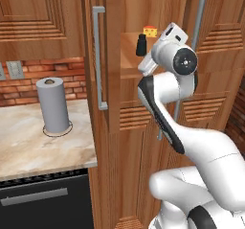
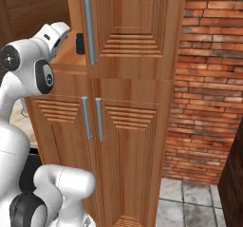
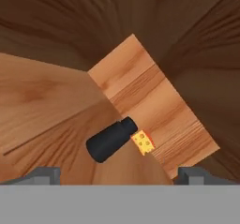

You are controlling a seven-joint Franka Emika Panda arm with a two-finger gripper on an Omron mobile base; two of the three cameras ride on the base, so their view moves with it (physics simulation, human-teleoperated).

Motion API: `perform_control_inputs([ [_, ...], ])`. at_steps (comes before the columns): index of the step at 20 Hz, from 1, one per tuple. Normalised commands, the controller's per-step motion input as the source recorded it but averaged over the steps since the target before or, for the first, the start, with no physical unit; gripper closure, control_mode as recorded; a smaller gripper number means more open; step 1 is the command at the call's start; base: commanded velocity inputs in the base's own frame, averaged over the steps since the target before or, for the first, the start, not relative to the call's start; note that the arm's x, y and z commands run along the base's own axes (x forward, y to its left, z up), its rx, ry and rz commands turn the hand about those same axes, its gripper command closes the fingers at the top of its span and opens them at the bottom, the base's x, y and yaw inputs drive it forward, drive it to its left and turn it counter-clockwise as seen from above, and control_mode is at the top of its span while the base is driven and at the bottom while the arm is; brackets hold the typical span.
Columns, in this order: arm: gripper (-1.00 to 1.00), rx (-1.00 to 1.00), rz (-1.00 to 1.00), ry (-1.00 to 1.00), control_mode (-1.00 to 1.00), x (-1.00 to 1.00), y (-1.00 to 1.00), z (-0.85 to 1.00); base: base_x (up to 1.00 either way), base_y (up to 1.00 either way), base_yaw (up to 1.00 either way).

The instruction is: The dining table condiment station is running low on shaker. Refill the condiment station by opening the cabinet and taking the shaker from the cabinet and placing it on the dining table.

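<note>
The cabinet (image 2: 133,31) has its left upper door (image 1: 111,79) swung open, and the right one is shut. The small black shaker (image 1: 141,45) stands on the open shelf (image 1: 128,55), with a yellow cheese wedge (image 1: 150,31) just behind it. From the right base view the shaker (image 2: 79,43) peeks out beside the grey bar handle (image 2: 88,29). My hand (image 1: 168,43) is raised to the shelf opening, a short way from the shaker. My gripper (image 3: 119,176) is open with nothing between its fingertips (image 3: 44,174); the shaker (image 3: 111,140) lies ahead, still apart from it. The dining table is out of view.
A grey paper towel roll (image 1: 53,106) stands on the marbled counter (image 1: 28,151) left of the cabinet, with a dark appliance front (image 1: 43,199) below. Lower louvered doors (image 2: 126,126) are shut. A brick wall (image 2: 209,79) lies to the right.
</note>
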Motion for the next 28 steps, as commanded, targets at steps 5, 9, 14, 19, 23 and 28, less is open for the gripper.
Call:
perform_control_inputs([
  [5,-1.00,-0.13,-0.26,0.04,-1.00,0.28,0.00,-0.02,0.00,0.00,0.00],
  [9,-1.00,-0.09,-0.28,0.00,-1.00,0.01,-0.08,0.00,0.00,0.00,0.00],
  [14,-1.00,-0.07,-0.24,0.02,-1.00,0.18,-0.04,0.00,0.00,0.00,0.00],
  [19,-1.00,-0.04,-0.07,0.00,-1.00,0.08,-0.20,0.00,0.00,0.00,0.00],
  [23,-1.00,0.00,0.00,0.00,-1.00,0.00,-0.33,0.00,0.00,0.00,0.00],
  [28,-1.00,0.00,0.00,-0.01,-1.00,0.00,-0.33,0.00,0.00,0.00,0.00],
])
